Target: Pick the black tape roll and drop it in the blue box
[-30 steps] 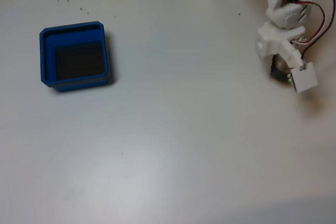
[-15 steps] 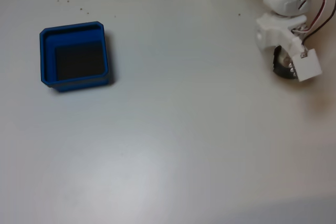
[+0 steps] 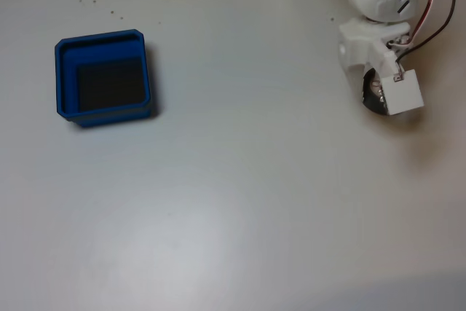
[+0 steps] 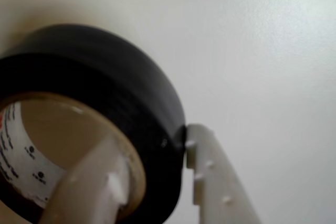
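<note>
While the black tape roll (image 4: 100, 103) sits pinched through its wall in the wrist view, one finger inside the pale core and the other pressed against the outer black face, the hand (image 4: 157, 177) is closed on it. From the fixed view the roll (image 3: 373, 92) shows as a dark crescent under the white wrist, at the right side of the worktop (image 3: 240, 202). Over the last second the arm has shifted left and slightly up in that view, carrying the roll along with it, which suggests the pick has succeeded and transport has begun. Whether the roll is clear of the surface I cannot tell. The blue box (image 3: 64, 78) lies well apart at the left, so nearly the whole crossing remains.
</note>
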### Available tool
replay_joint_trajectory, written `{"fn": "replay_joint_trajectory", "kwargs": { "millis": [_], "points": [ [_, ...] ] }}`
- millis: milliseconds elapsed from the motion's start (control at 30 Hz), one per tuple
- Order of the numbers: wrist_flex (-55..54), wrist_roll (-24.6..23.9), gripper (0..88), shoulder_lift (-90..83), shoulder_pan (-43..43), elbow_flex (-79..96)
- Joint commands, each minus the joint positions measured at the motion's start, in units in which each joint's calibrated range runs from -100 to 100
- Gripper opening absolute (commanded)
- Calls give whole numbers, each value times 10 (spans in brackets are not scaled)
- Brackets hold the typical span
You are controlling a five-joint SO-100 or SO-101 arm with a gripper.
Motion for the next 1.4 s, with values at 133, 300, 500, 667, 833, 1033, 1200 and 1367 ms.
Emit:
{"fn": "replay_joint_trajectory", "kwargs": {
  "millis": [133,300,500,667,833,1033,1200,1367],
  "points": [
    [3,-1,11,-46,3,-17],
    [3,-1,11,-46,6,-17],
    [3,-1,11,-48,42,-17],
    [2,-1,11,-48,95,-24],
    [2,-1,11,-48,135,-42],
    [2,-1,11,-48,196,-62],
    [1,1,11,-46,264,-72],
    [0,1,11,-44,334,-85]
  ]
}}
